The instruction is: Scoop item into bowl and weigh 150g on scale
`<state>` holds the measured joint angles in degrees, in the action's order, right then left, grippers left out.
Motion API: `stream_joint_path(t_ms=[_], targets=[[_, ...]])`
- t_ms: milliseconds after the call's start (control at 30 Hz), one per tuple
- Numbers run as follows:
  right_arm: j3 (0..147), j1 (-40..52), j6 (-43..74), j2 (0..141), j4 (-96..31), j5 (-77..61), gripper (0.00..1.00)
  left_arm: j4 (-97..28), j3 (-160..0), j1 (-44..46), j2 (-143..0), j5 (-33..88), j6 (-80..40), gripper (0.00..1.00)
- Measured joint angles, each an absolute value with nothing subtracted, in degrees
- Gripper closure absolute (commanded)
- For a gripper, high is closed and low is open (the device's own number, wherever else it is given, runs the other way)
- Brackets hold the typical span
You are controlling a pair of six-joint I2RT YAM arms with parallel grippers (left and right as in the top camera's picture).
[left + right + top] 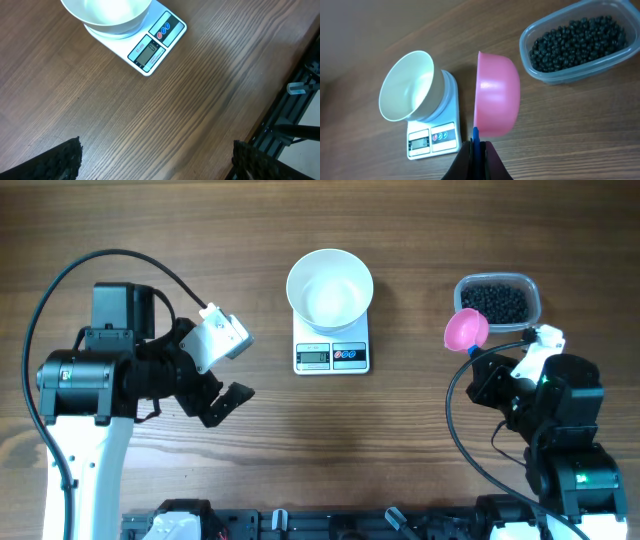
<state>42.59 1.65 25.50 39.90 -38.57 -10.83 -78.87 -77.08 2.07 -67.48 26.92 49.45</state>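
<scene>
Clamping the pink scoop (497, 97) near the tub (570, 75) rim, right pincer (476, 145) is closed; left pincer (157, 164) gapes empty

Cropped edges, unreadable digits
In the left wrist view the bowl (107, 12) ran off the top edge, and the left gripper (157, 167) showed only finger stubs in the bottom corners; the scale (150, 50) readout was too small to read. In the right wrist view the tub (560, 76) was cut at the upper right, and the pink scoop (497, 95) lost its handle inside the closed right gripper (476, 146) at bottom centre.
</scene>
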Motion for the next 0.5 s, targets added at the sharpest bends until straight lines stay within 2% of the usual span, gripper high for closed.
stream_joint_path(t_ms=[500], targets=[[47.9,1.7,19.0,39.9,-43.4,-10.8,0.96,-78.8,-77.1,2.1,-67.5,26.9,49.5,0.00]])
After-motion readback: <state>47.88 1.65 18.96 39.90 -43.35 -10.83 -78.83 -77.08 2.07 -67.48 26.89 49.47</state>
